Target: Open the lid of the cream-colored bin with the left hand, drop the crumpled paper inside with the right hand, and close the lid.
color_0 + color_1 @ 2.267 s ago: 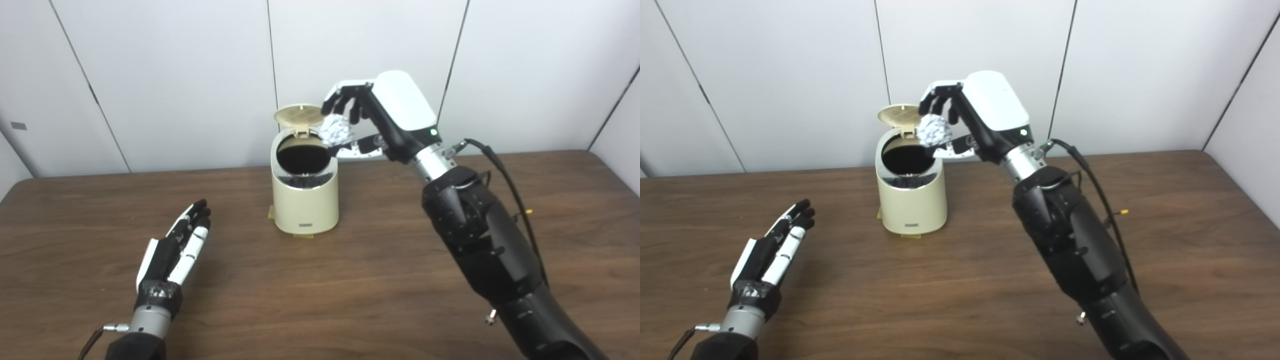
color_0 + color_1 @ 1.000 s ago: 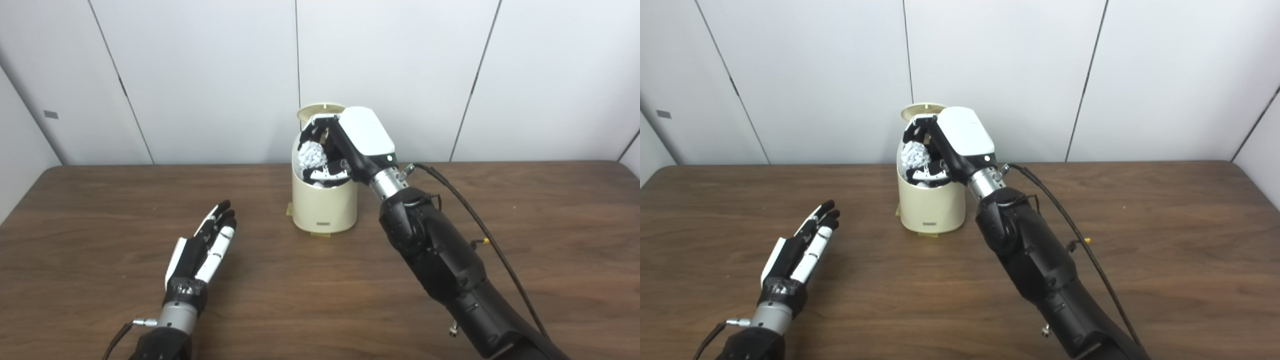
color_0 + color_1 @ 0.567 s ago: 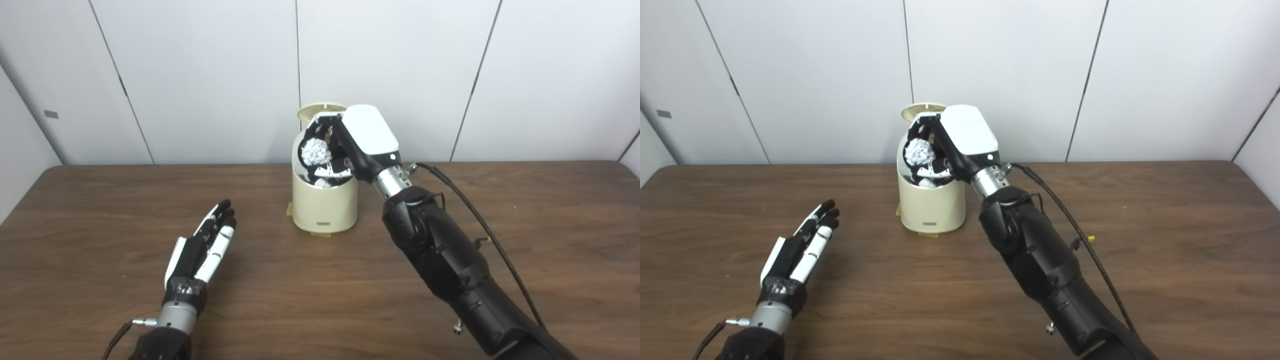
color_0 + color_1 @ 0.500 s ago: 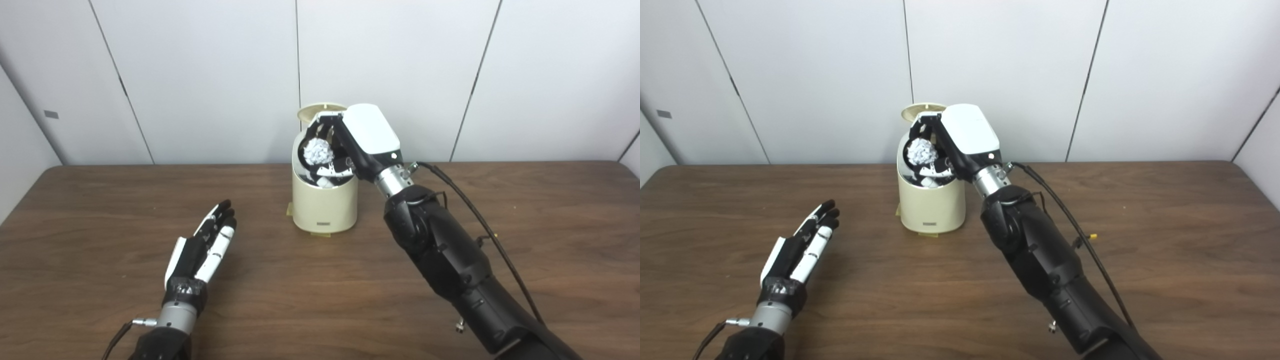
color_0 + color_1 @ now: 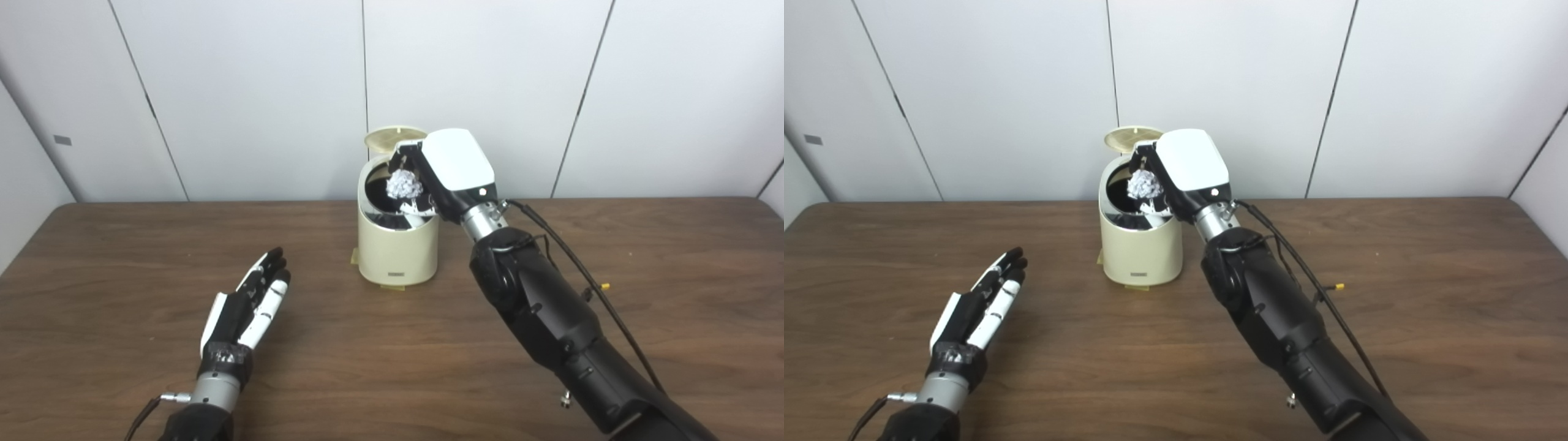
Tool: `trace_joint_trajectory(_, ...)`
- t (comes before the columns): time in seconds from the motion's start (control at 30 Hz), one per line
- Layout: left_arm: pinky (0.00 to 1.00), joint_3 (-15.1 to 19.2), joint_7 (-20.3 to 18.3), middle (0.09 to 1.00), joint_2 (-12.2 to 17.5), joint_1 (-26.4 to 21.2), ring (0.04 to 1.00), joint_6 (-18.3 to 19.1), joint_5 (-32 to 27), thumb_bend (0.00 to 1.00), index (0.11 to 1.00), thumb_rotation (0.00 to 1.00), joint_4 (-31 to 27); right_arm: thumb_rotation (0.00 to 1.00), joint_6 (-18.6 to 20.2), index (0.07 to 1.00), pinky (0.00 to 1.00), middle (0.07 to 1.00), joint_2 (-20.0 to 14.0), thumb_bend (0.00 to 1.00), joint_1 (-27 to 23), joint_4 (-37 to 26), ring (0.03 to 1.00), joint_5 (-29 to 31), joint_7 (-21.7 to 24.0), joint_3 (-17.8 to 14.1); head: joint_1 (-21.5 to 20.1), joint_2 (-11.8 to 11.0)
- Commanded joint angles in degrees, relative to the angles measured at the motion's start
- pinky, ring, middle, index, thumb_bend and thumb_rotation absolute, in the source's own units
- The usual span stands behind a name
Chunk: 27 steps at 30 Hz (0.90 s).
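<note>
Near the centre of the frame, the cream-colored bin (image 5: 397, 251) stands on the brown wooden bench (image 5: 392, 343), its round lid (image 5: 395, 137) tipped up behind the dark opening. The right hand (image 5: 450, 171) reaches in from the lower right and sits over the right side of the bin's mouth, its fingers (image 5: 401, 160) curled around the crumpled paper (image 5: 402, 184), which hangs just above the opening. At lower left, well apart from the bin, the left hand (image 5: 245, 306) hovers above the bench with its fingers (image 5: 269, 278) straight, slightly apart and holding nothing. A black cable (image 5: 588, 282) trails along the right forearm.
</note>
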Motion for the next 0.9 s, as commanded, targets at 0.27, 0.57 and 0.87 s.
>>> trace_joint_trajectory(0.27, 1.0, -0.4, 0.4, 0.927, 0.5, -1.8, 0.953, -0.7, 1.4, 0.44, 0.952, 0.6, -2.0, 0.01, 0.1, 0.516, 0.31, 0.468, -0.6, 0.53, -2.5, -0.5, 0.429, 0.1, -0.9, -0.4, -0.2, -0.2)
trace_joint_trajectory(0.57, 1.0, -0.6, 0.0, 0.928, 0.8, -2.2, 0.93, -2.5, 1.4, 0.31, 0.948, 0.41, -0.6, 0.13, -0.1, 0.574, 0.12, 0.351, -0.4, 0.72, -2.9, 0.1, 0.189, 0.6, -1.3, -0.5, -0.2, -0.5)
trace_joint_trajectory(0.87, 1.0, -0.6, 0.0, 0.917, 1.0, -2.5, 0.931, -2.5, 1.7, 0.31, 0.925, 0.41, -0.5, 0.22, -0.6, 0.644, 0.06, 0.408, -0.7, 0.95, -3.2, 0.3, 0.116, 1.2, -1.9, -0.4, -0.3, -0.6)
